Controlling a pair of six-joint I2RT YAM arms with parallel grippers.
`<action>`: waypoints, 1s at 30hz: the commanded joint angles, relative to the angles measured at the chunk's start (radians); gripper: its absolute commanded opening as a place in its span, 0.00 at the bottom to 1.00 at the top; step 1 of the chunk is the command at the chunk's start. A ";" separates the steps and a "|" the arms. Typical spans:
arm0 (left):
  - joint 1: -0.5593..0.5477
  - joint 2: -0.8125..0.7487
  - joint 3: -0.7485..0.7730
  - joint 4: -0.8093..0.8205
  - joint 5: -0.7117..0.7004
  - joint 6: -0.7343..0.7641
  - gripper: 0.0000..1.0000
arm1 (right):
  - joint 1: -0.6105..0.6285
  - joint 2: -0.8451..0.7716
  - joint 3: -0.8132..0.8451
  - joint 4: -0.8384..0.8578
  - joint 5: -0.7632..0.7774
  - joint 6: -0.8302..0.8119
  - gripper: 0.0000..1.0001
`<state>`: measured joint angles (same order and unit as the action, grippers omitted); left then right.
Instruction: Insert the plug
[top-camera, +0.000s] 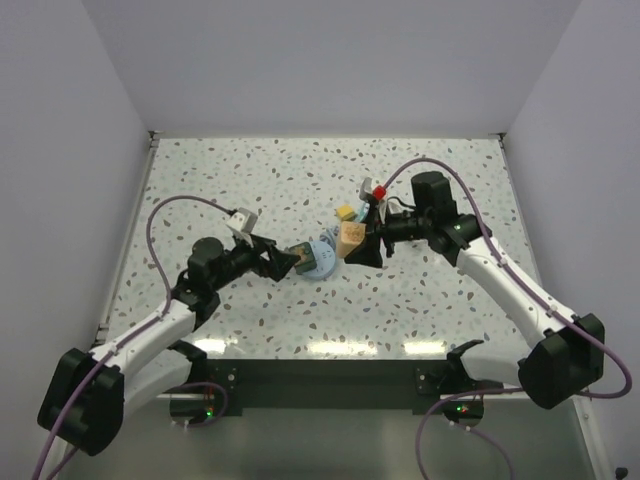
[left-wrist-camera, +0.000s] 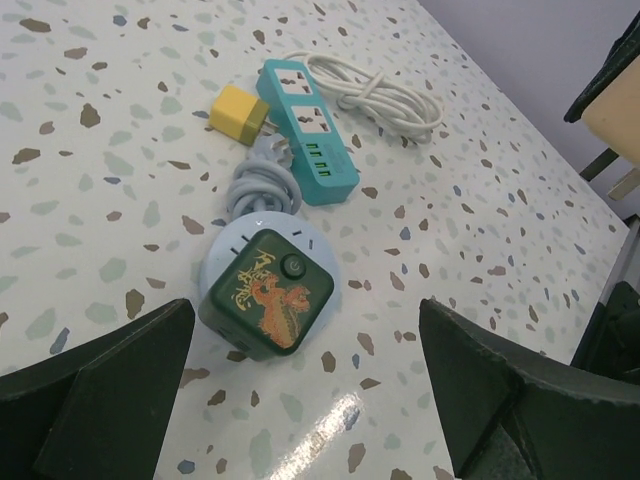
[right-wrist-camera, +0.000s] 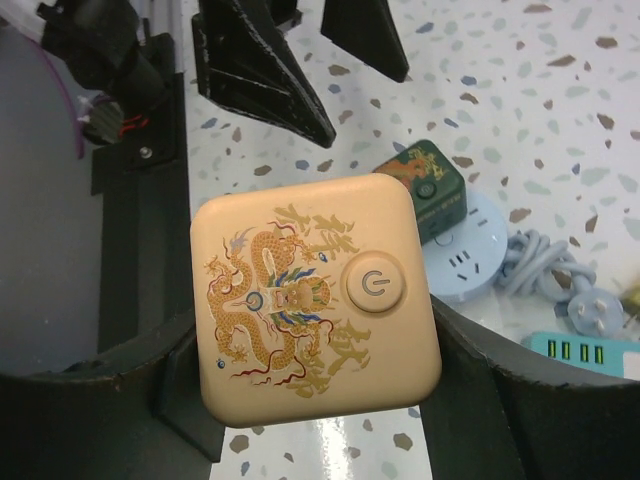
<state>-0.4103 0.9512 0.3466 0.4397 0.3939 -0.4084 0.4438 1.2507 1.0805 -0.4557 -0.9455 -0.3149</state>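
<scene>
The dark green plug (left-wrist-camera: 265, 293), a cube with an orange dragon and a round button on top, rests on the near edge of a round light-blue socket (left-wrist-camera: 240, 243); its prongs are hidden. My left gripper (left-wrist-camera: 300, 400) is open, just short of the plug and not touching it, with the plug nearer the left finger (left-wrist-camera: 100, 390). From above, the plug (top-camera: 302, 258) lies just beyond the left gripper (top-camera: 283, 263). My right gripper (right-wrist-camera: 318, 380) is shut on the tan-orange cube (right-wrist-camera: 315, 300) and holds it above the table, right of the socket (top-camera: 322, 255).
A small yellow block (left-wrist-camera: 238, 112) lies beside a teal power strip (left-wrist-camera: 308, 130) with a coiled white cord (left-wrist-camera: 385, 95). A grey cord with its own plug (left-wrist-camera: 265, 175) runs from the round socket. White walls enclose the speckled table (top-camera: 250, 190).
</scene>
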 joint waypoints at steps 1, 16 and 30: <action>-0.051 0.046 0.028 -0.007 -0.099 -0.007 1.00 | -0.004 -0.057 -0.086 0.193 0.124 0.126 0.00; -0.202 0.182 0.172 -0.257 -0.426 -0.108 1.00 | -0.004 0.004 -0.148 0.377 0.258 0.198 0.00; -0.277 0.380 0.288 -0.266 -0.509 -0.191 1.00 | -0.004 0.010 -0.133 0.400 0.280 0.185 0.00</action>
<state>-0.6762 1.3060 0.5880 0.1753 -0.0700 -0.5648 0.4438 1.2697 0.9272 -0.1349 -0.6674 -0.1314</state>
